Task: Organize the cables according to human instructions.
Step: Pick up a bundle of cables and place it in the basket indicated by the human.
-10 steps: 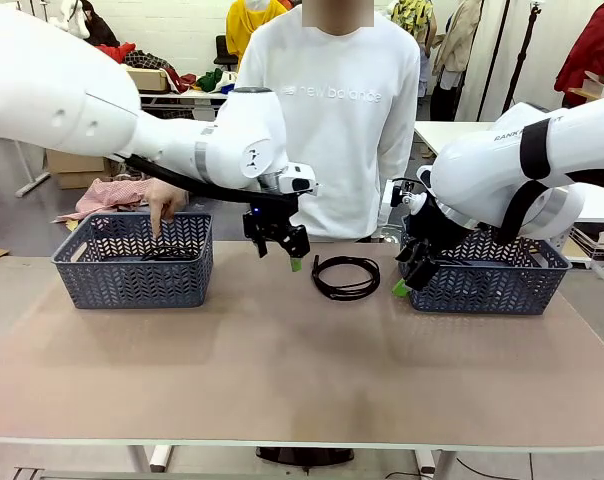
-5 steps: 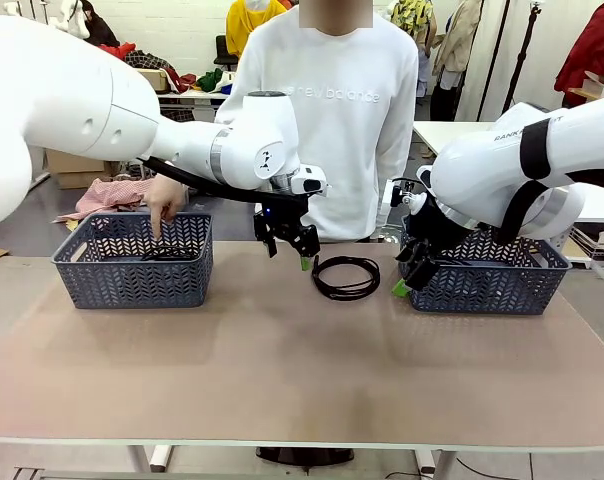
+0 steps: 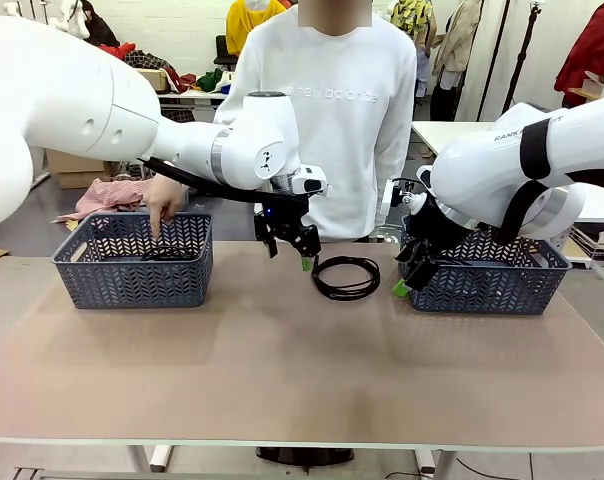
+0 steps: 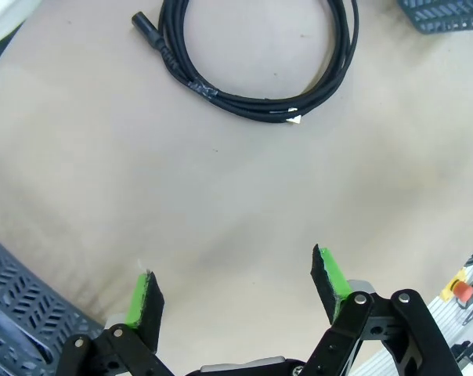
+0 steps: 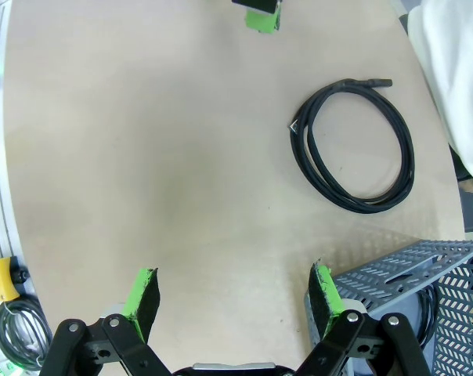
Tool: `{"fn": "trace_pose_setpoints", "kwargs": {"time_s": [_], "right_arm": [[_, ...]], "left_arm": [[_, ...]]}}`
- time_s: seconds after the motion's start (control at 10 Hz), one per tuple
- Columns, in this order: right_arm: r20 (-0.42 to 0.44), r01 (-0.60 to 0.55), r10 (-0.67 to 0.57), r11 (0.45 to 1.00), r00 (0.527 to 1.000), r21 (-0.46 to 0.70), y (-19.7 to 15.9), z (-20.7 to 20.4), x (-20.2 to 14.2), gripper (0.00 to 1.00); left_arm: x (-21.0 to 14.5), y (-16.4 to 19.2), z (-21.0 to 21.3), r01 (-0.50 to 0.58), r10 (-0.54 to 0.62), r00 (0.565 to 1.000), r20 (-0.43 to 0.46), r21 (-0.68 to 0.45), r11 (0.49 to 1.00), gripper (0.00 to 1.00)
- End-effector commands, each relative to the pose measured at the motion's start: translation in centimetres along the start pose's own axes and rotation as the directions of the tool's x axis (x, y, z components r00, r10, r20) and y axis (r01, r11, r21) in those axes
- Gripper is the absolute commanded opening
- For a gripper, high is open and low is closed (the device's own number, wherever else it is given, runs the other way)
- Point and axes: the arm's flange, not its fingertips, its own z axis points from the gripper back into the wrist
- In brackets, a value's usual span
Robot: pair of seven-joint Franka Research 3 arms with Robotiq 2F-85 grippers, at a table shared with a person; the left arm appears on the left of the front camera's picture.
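One black cable lies coiled on the table in front of the human; the same cable is at the top of the left wrist view and the cable is at upper right in the right wrist view. My left gripper hovers open just left of it, the left gripper holding nothing. My right gripper is open beside the right basket, the right gripper empty. Another coiled cable lies in the left basket, where the human's hand points down.
A blue-grey left basket stands at the table's far left and a right basket at the far right. A dark cord shows inside the right basket. The near half of the table is bare.
My left gripper has moved right and a little farther across the table, closer to the loose coil, then held still. The right arm and the pointing hand have not moved.
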Motion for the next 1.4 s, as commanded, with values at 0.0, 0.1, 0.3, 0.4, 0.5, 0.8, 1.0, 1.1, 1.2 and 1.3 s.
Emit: {"fn": "trace_pose_setpoints", "kwargs": {"time_s": [0.0, 0.1, 0.3, 0.4, 0.5, 0.8, 1.0, 1.1, 1.2, 1.3], "right_arm": [[0.002, -0.009, 0.009, 1.000, 1.000, 0.000, 0.1, 0.1, 0.1, 1.00], [0.002, -0.009, 0.009, 1.000, 1.000, 0.000, 0.1, 0.1, 0.1, 1.00], [0.002, -0.009, 0.009, 1.000, 1.000, 0.000, 0.1, 0.1, 0.1, 1.00], [0.002, -0.009, 0.009, 1.000, 1.000, 0.000, 0.1, 0.1, 0.1, 1.00], [0.002, -0.009, 0.009, 1.000, 1.000, 0.000, 0.1, 0.1, 0.1, 1.00], [0.002, -0.009, 0.009, 1.000, 1.000, 0.000, 0.1, 0.1, 0.1, 1.00], [0.002, -0.009, 0.009, 1.000, 1.000, 0.000, 0.1, 0.1, 0.1, 1.00], [0.002, -0.009, 0.009, 1.000, 1.000, 0.000, 0.1, 0.1, 0.1, 1.00], [0.002, -0.009, 0.009, 1.000, 1.000, 0.000, 0.1, 0.1, 0.1, 1.00], [0.002, -0.009, 0.009, 1.000, 1.000, 0.000, 0.1, 0.1, 0.1, 1.00]], "left_arm": [[1.1, 0.0, -1.0, -0.107, 0.107, 0.994, 0.007, -0.035, 0.994, 1.00], [1.7, -0.1, -1.5, -0.158, 0.158, 0.987, -0.012, -0.032, 0.987, 1.00], [3.3, -0.8, -3.0, -0.249, 0.248, 0.968, -0.046, -0.014, 0.968, 1.00], [4.1, -1.3, -3.7, -0.296, 0.297, 0.953, -0.052, 0.031, 0.955, 1.00], [5.0, -1.7, -4.4, -0.341, 0.344, 0.938, -0.046, 0.067, 0.938, 1.00], [6.9, -2.8, -6.2, -0.459, 0.462, 0.886, -0.029, 0.070, 0.885, 1.00], [7.3, -3.0, -6.4, -0.478, 0.482, 0.876, -0.023, 0.096, 0.873, 1.00], [6.3, -3.1, -6.7, -0.442, 0.443, 0.896, -0.035, 0.037, 0.896, 1.00], [6.3, -3.1, -6.7, -0.442, 0.443, 0.896, -0.035, 0.037, 0.896, 1.00], [6.3, -3.1, -6.7, -0.442, 0.443, 0.896, -0.035, 0.037, 0.896, 1.00]]}}
